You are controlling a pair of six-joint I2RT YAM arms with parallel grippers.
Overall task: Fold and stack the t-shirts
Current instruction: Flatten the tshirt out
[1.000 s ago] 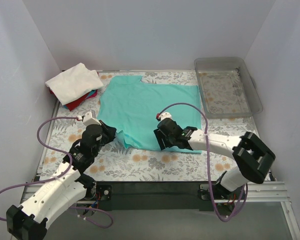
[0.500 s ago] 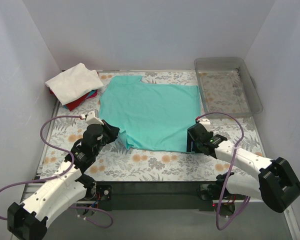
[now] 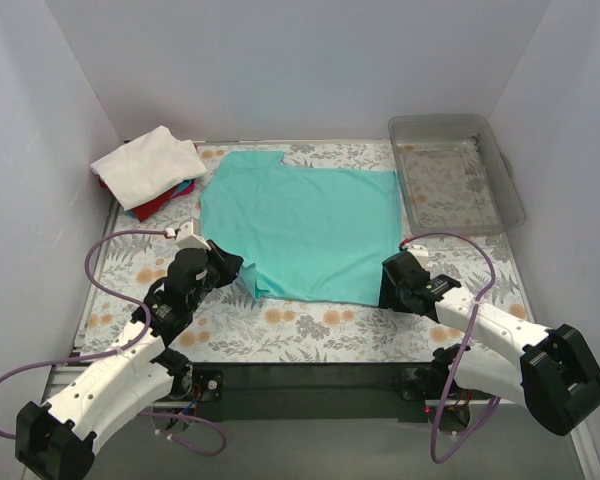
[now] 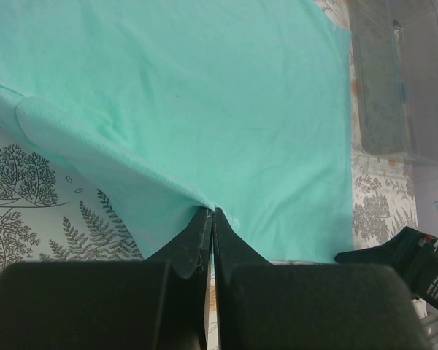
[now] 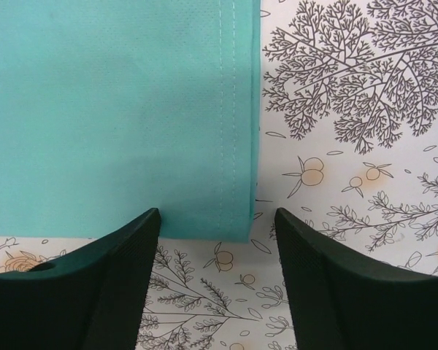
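Note:
A teal t-shirt (image 3: 305, 230) lies spread flat in the middle of the flowered table, also filling the left wrist view (image 4: 204, 95). My left gripper (image 3: 232, 268) is shut on the shirt's near left edge, the cloth pinched and pulled up between its fingers (image 4: 212, 219). My right gripper (image 3: 388, 290) stands open just short of the shirt's near right corner (image 5: 237, 219), which lies flat on the table between the two fingertips (image 5: 142, 226). A stack of folded t-shirts (image 3: 148, 168), white on top with red and blue below, sits at the back left.
A clear grey plastic tray (image 3: 456, 175) stands at the back right. Flowered table cover (image 3: 310, 325) shows in front of the shirt. White walls close in the left, back and right sides.
The right arm has swung from the shirt's near middle edge out to its near right corner. The left gripper kept its hold and shifted slightly right and forward.

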